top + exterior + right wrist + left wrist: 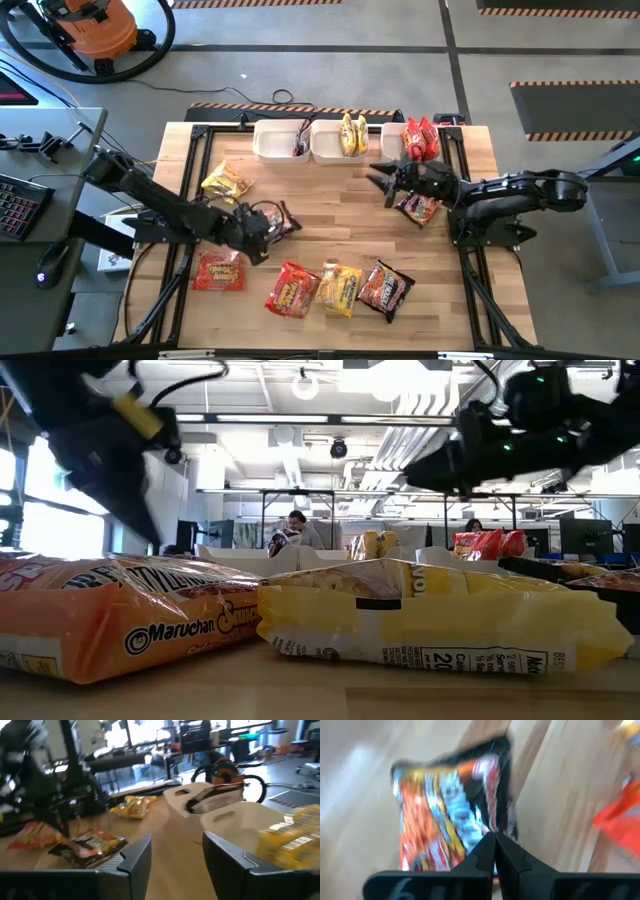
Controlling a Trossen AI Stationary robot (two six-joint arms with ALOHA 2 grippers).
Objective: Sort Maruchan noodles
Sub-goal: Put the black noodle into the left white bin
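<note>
My left gripper (272, 228) sits left of centre in the high view, fingers pressed together with nothing between them, tips at the edge of a dark brown packet (287, 220) lying on the table (330, 215). My right gripper (383, 184), right of centre, stands apart and empty above the wood, a dark packet (419, 208) just beside it. Yellow packets (352, 134) and red packets (420, 138) fill white bins (280, 143) at upper centre; more noodles (338, 288) lie along the lower edge.
</note>
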